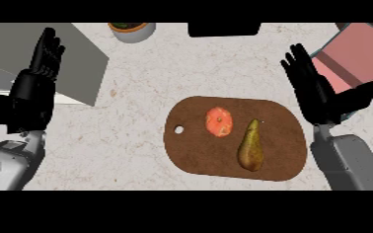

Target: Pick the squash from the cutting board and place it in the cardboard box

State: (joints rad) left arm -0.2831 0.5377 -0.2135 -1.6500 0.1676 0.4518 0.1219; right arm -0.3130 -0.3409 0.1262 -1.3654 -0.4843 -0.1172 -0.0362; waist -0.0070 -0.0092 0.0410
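Observation:
A brown cutting board (191, 153) lies on the counter right of centre. On it sit an orange-red round squash (219, 121) and, to its right, an olive-brown pear (250, 147). The pink-lined cardboard box (347, 59) shows at the upper right edge, partly cut off. My right hand (313, 91) stands open with fingers up, just right of the board and in front of the box. My left hand (35, 86) is open at the far left, fingers up, far from the board.
A grey slab (69, 61) covers the counter's upper left under my left hand. A pale pot with a plant (131, 30) stands at the top, and a black object (224, 29) lies beside it at top centre.

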